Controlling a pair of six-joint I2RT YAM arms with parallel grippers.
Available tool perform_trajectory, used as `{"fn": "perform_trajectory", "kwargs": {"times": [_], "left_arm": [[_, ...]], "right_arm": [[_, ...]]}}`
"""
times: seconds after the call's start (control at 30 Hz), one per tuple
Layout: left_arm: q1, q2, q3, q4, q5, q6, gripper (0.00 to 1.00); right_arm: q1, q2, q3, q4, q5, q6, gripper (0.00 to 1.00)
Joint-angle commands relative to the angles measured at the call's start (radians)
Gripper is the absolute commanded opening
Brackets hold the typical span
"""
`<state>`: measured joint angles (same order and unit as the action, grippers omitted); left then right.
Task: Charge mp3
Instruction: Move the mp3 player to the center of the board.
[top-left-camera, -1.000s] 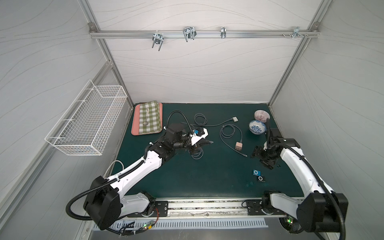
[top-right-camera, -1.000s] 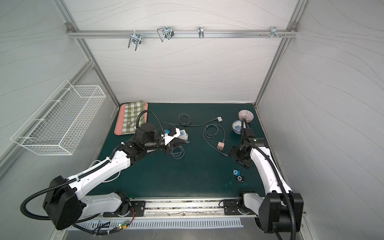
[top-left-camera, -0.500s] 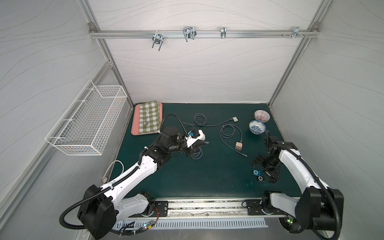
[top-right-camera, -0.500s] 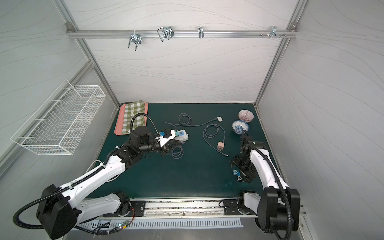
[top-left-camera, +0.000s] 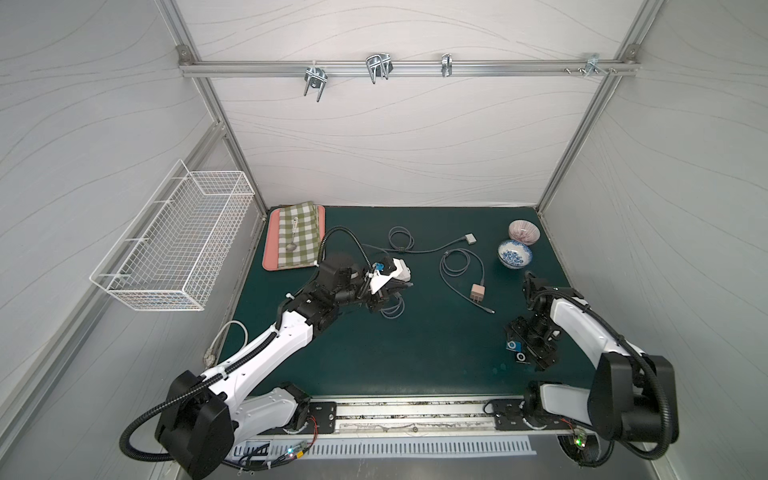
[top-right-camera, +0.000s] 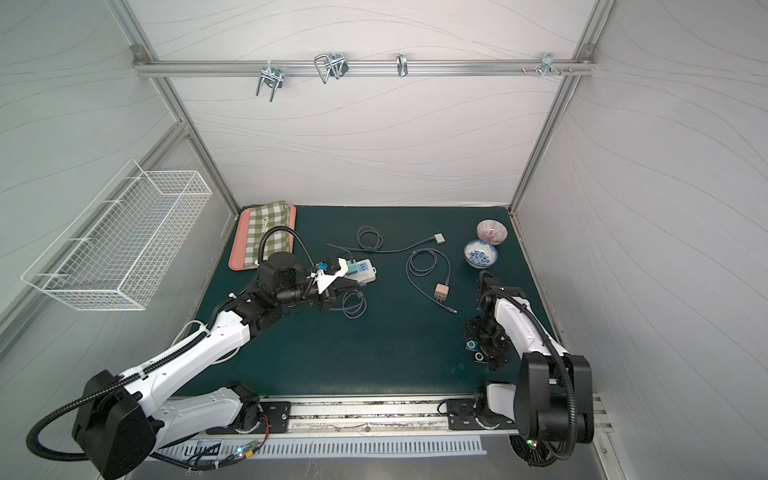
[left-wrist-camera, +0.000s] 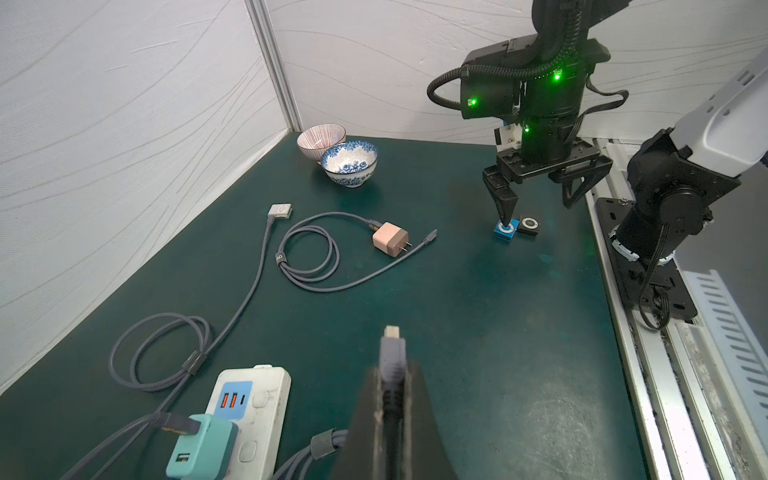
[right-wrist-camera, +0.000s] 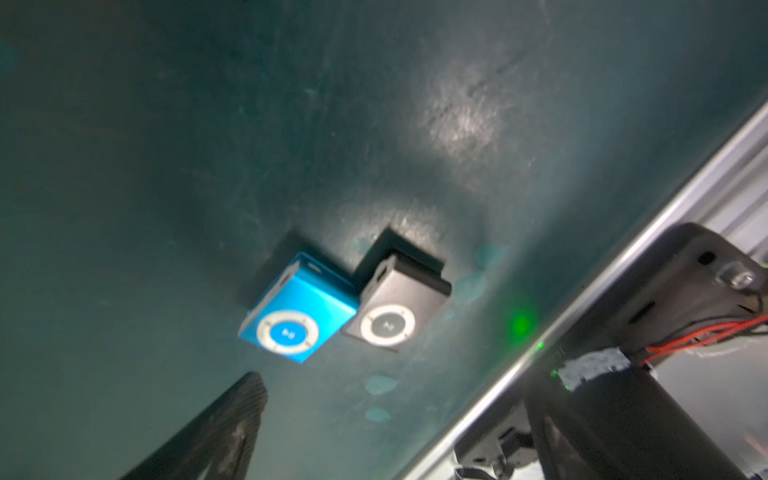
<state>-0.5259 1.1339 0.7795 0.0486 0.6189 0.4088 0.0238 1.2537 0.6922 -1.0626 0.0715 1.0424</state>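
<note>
Mp3s, the blue mp3 (top-left-camera: 513, 345) just beside the grey mp3 (top-left-camera: 521, 356), are seen on the mat (top-left-camera: 415, 353) at lower right in both top views, overhung by the right gripper (left-wrist-camera: 537, 212) spread wide, while a plug (left-wrist-camera: 392, 349) is pinched in the left gripper (left-wrist-camera: 392, 370) at mid-frame beside the power strip (top-right-camera: 365, 268).

Two bowls (top-left-camera: 524, 231) (top-left-camera: 515, 254) at two o'clock, two mp3 players (right-wrist-camera: 297, 307) (right-wrist-camera: 395, 307) at four, three cables (left-wrist-camera: 193, 361) (left-wrist-camera: 279, 258) (left-wrist-camera: 392, 357), two chargers (left-wrist-camera: 388, 241) (left-wrist-camera: 199, 451), one power strip (left-wrist-camera: 257, 399).
</note>
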Motion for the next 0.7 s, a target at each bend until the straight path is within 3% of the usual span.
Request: {"fn": "perform_trajectory", "kwargs": {"times": [0.0,0.2,0.4,0.67], "left_arm": [[0.008,0.009,0.042,0.008,0.013,0.02,0.0],[0.014,0.034,0.055,0.009,0.019,0.018,0.0],[0.018,0.044,0.056,0.007,0.018,0.017,0.0],[0.026,0.047,0.051,0.005,0.013,0.018,0.0]], "right_arm": [[0.01,0.002,-0.025,0.056,0.021,0.064,0.99],[0.031,0.035,-0.019,0.153,0.007,0.053,0.99],[0.145,0.105,0.024,0.257,0.018,0.013,0.99],[0.199,0.165,0.046,0.366,0.008,-0.017,0.99]]}}
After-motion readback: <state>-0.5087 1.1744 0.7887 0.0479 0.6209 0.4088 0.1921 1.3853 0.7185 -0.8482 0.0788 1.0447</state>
